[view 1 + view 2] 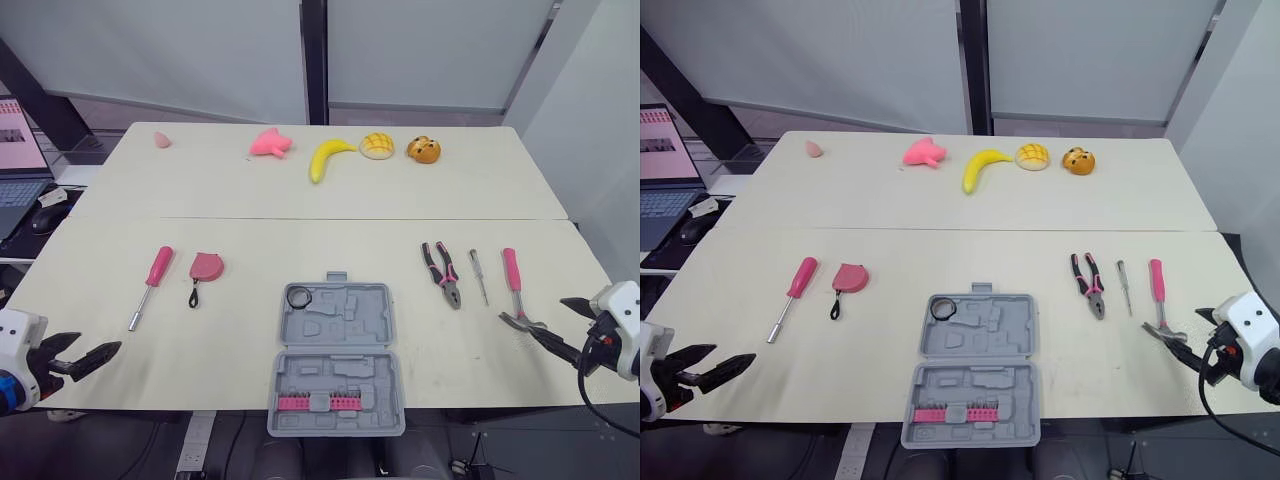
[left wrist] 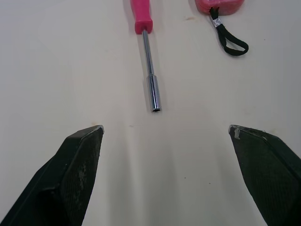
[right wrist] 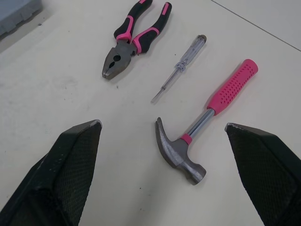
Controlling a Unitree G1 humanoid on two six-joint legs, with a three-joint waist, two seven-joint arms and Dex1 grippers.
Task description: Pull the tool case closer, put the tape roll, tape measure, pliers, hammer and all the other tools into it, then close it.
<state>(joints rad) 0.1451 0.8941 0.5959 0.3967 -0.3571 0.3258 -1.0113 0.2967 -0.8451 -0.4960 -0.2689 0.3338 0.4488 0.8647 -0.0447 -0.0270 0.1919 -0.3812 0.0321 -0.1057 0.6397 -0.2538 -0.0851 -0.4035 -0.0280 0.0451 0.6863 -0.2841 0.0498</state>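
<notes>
The grey tool case [image 1: 336,355] lies open at the table's front centre, with a black tape roll [image 1: 299,297] in its far left corner and pink bits in the near half. Left of it lie a pink tape measure [image 1: 206,266] and a pink-handled nut driver [image 1: 152,280]. On the right are pliers [image 1: 441,273], a clear screwdriver [image 1: 479,276] and a pink-handled hammer [image 1: 514,285]. My left gripper [image 1: 98,342] is open over the front left edge, short of the nut driver [image 2: 149,70]. My right gripper [image 1: 546,318] is open just short of the hammer head [image 3: 181,157].
Toy foods line the back of the table: two pink pieces [image 1: 270,143], a banana [image 1: 328,157], a bun [image 1: 376,145] and an orange piece [image 1: 424,150]. A laptop [image 1: 18,165] and mouse [image 1: 48,217] sit off the left side.
</notes>
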